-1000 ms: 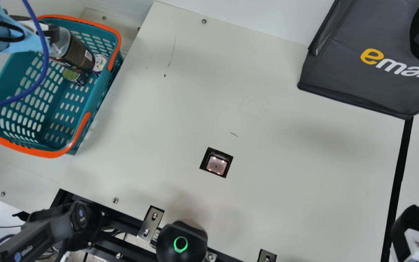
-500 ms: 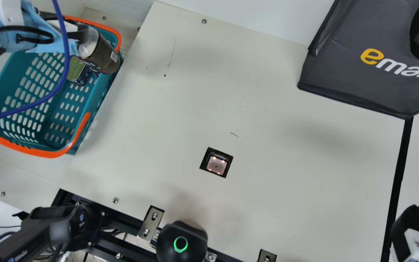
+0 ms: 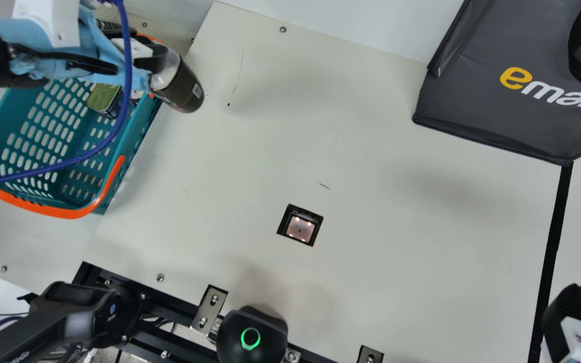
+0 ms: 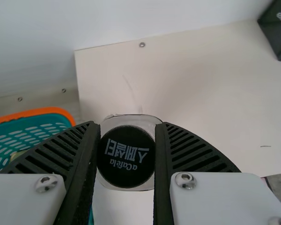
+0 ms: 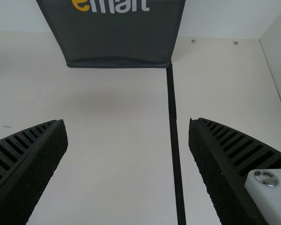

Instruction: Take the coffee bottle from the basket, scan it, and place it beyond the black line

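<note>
The coffee bottle [image 3: 184, 88] is gripped near its cap by the left gripper [image 3: 155, 64], at the basket's [image 3: 68, 213] edge.
In the main view, the bottle is seen tilted, its base in the air beyond the rim; the right gripper [image 3: 569, 307] is seen by the black line [image 3: 555, 237]. In the left wrist view, the jaws are closed onto the bottle's two sides, around the dark cap [image 4: 126, 156]. In the right wrist view, the right gripper's [image 5: 127, 123] jaws are spread wide, with nothing held.
</note>
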Controlling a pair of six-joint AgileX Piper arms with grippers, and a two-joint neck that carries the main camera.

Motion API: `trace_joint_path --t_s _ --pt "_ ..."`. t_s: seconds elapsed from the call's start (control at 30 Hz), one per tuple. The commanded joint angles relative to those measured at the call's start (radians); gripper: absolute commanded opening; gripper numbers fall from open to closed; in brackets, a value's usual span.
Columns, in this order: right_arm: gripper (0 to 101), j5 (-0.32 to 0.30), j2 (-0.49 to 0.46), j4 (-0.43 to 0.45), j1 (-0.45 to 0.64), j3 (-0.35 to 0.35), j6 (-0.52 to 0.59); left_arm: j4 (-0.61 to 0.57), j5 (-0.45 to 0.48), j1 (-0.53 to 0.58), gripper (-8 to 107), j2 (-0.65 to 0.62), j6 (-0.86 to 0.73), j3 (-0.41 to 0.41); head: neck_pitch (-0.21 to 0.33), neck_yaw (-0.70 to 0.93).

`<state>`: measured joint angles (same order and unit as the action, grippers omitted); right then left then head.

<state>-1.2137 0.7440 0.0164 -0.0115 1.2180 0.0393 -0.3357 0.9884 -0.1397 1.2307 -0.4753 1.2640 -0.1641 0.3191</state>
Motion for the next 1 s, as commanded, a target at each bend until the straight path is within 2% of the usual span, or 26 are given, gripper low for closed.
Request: trace_joint_path --t_s 0.0,0.97 --pt "91 0.0 0.0 0.0 0.0 0.0 0.0 0.003 -0.002 0.034 10 -0.003 0.008 -0.004 0.026 0.002" --pt "91 0.0 0.0 0.0 0.0 0.0 0.0 0.02 -0.103 0.368 10 -0.01 0.093 -0.062 0.026 0.002"
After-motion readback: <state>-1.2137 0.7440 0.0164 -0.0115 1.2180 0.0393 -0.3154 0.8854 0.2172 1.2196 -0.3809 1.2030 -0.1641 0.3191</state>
